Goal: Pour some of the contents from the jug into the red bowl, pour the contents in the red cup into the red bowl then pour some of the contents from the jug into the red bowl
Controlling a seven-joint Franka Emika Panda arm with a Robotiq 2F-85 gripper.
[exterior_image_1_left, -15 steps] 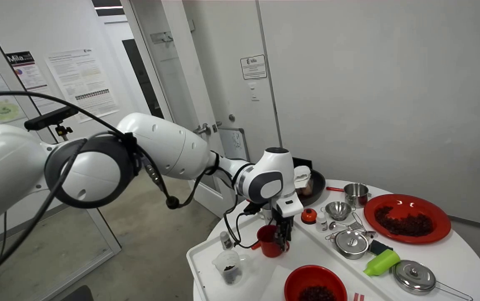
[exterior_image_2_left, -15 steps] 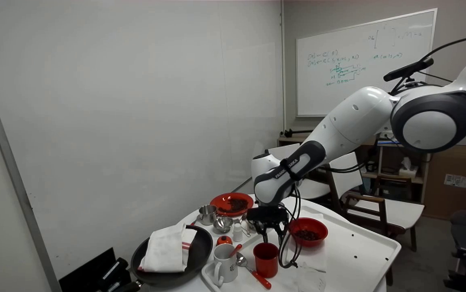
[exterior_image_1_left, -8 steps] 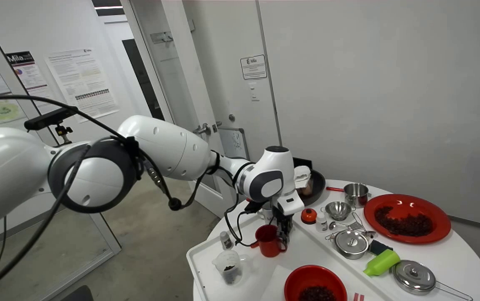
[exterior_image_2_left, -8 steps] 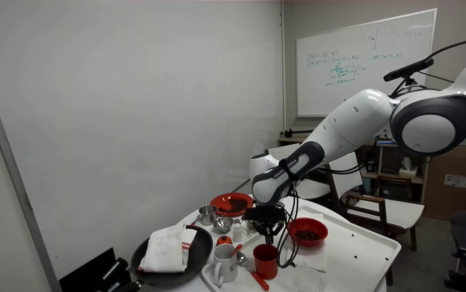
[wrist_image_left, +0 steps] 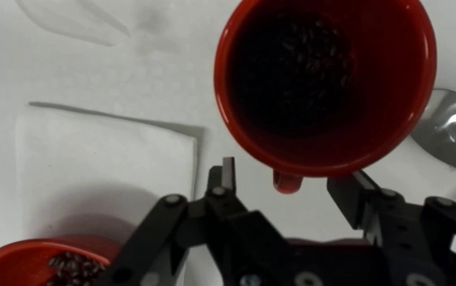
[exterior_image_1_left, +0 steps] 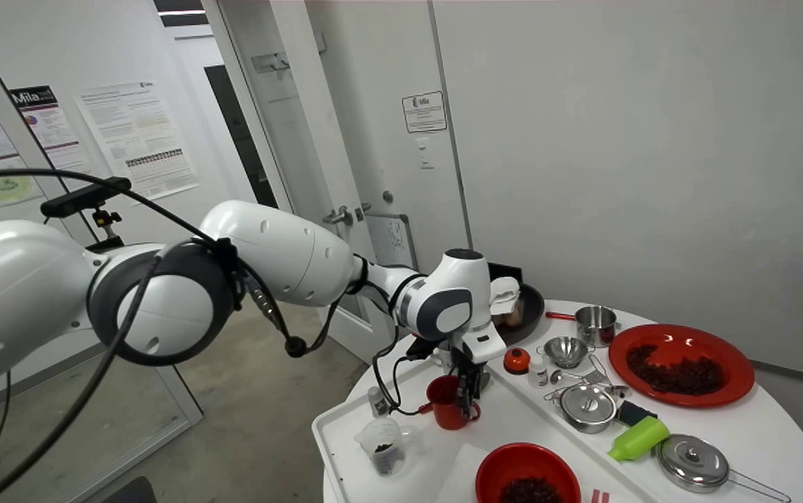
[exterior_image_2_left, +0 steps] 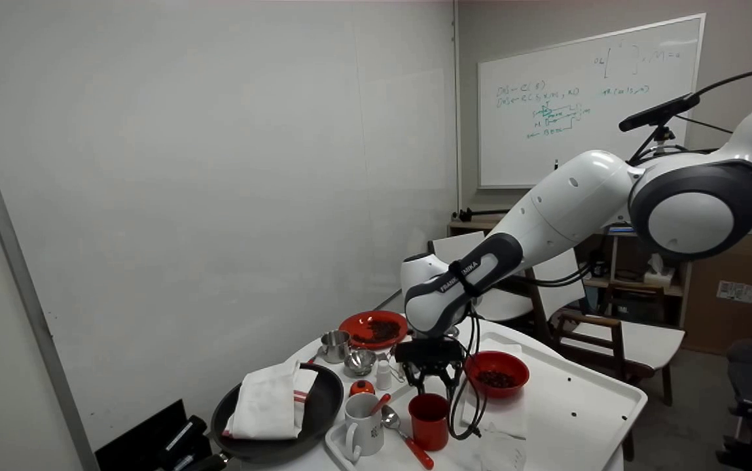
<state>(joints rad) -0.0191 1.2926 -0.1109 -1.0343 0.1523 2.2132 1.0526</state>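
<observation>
The red cup (wrist_image_left: 386,79) stands upright on the tray, partly filled with dark beans. Its handle (wrist_image_left: 287,184) points into the space between the fingers of my gripper (wrist_image_left: 286,188), which is open with a gap on both sides of the handle. The right fingertip is partly covered by the cup's rim in the wrist view. In an exterior view the gripper (exterior_image_2_left: 436,392) is right behind the cup (exterior_image_2_left: 428,422). The red bowl (exterior_image_1_left: 523,457), with beans at its bottom, sits nearby on the tray. A clear jug (exterior_image_1_left: 379,439) holds some dark beans.
A spoon (exterior_image_2_left: 415,448) with a red handle and a white mug (exterior_image_2_left: 364,425) lie close to the cup. The white tray's rim (exterior_image_1_left: 576,433) runs along one side. Beyond it are a large red dish (exterior_image_1_left: 681,342), metal pots and a pan (exterior_image_2_left: 323,425). Cables hang beside the gripper.
The fingers were apart a second ago, came together half a second ago, and are spread again now. The cup has shifted very slightly and is still standing on the tray.
</observation>
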